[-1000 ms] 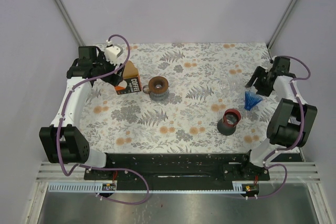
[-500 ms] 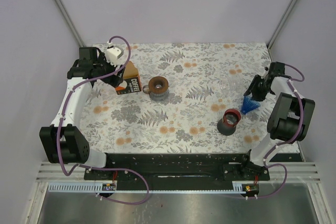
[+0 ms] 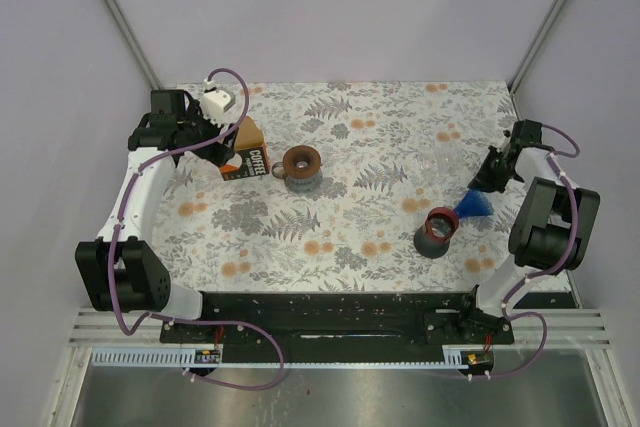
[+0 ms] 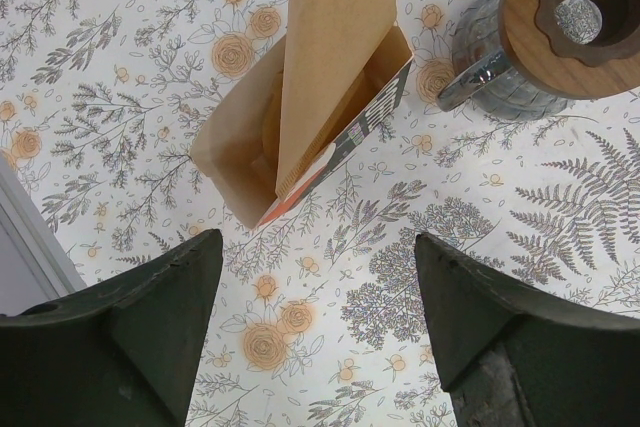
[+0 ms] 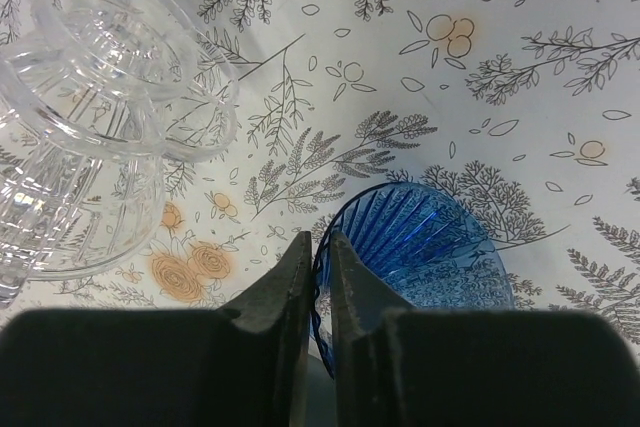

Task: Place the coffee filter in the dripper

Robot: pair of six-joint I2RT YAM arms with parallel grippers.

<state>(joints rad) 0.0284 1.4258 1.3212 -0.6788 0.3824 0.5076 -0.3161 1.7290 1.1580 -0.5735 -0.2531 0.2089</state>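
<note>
Brown paper coffee filters (image 4: pixel 325 57) stand upright in an open box (image 3: pixel 255 162) at the back left. My left gripper (image 4: pixel 318 247) hovers open just in front of the box, nothing between its fingers; from above, the left gripper (image 3: pixel 215 150) shows beside the box. The dripper (image 5: pixel 420 257) is a blue ribbed cone, tilted with its mouth facing my right wrist. My right gripper (image 5: pixel 320 239) is shut on its wavy rim, one finger inside and one outside. In the top view the dripper (image 3: pixel 474 205) lies near the right edge under the right gripper (image 3: pixel 487 184).
A clear glass vessel (image 5: pixel 90 117) stands just left of the dripper. A red-and-black cup (image 3: pixel 437 231) sits close to the dripper's near left. A glass mug with a wooden lid (image 3: pixel 301 167) stands right of the filter box, and this mug (image 4: pixel 570 17) also shows in the left wrist view.
My right gripper has come down and shut on the dripper's rim. The dripper has tipped and shifted slightly toward the red-and-black cup. The left arm has not moved.
</note>
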